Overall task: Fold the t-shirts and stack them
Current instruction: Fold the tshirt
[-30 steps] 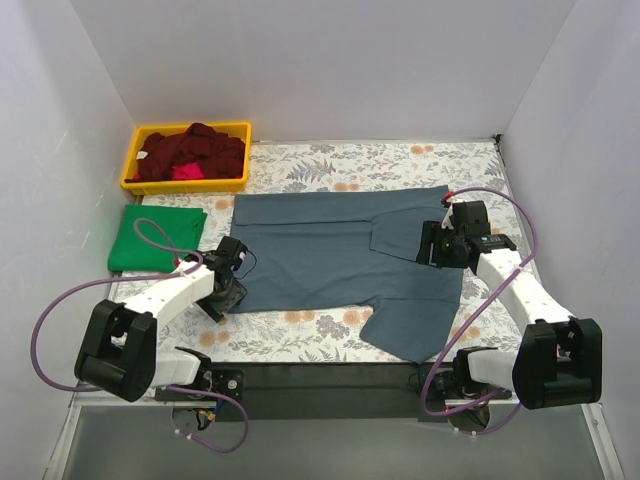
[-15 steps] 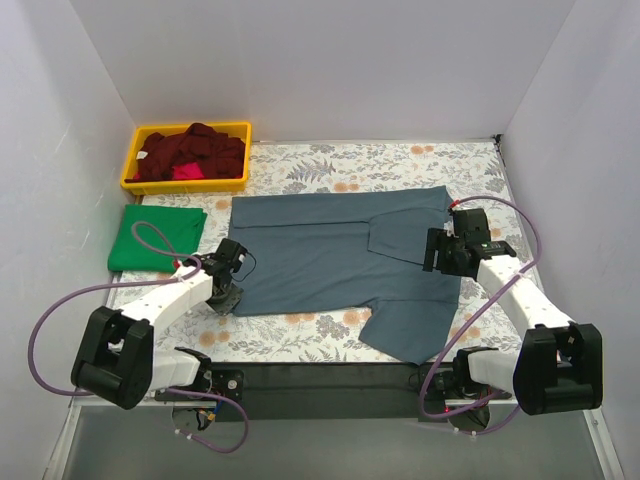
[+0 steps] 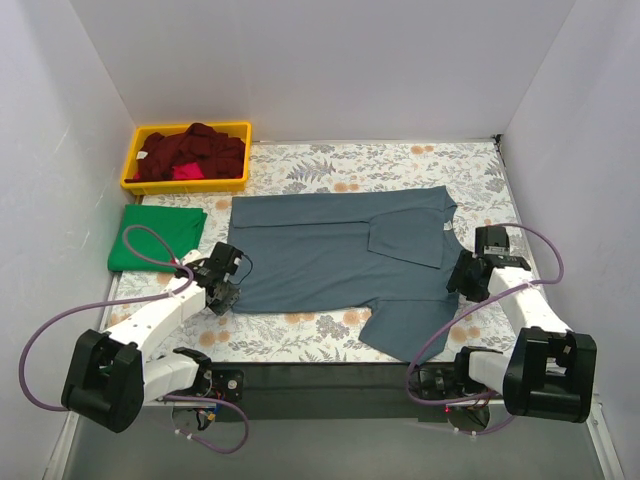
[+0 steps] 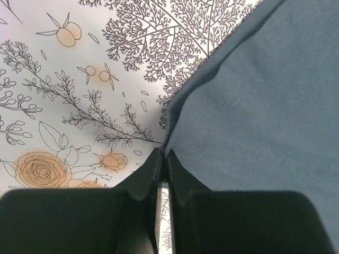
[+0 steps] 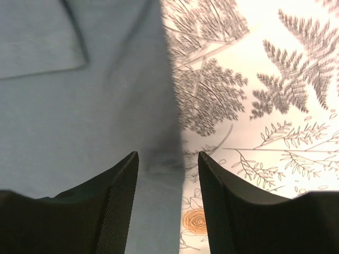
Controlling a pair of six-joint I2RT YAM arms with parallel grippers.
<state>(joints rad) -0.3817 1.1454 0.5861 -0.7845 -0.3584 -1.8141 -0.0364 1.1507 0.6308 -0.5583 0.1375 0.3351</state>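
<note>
Slate-blue t-shirt (image 3: 330, 262): left end effector (image 4: 160, 154) newly clenched at corner (right end effector (image 5: 168, 156) released)

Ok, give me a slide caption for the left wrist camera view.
Left gripper shut, pinching the slate-blue t-shirt by its edge on the floral table cloth.

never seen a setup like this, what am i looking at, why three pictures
Two robot arms are bolted side by side. The wide picture comes from a camera above and behind them; the close-ups come from a camera on each wrist, looking past its fingers. On the floral cloth lies a spread slate-blue shirt, with a folded green shirt and a yellow bin of dark red clothes. The left gripper is shut, apparently pinching the blue shirt's edge. The right gripper is open over the opposite edge, holding nothing.
</note>
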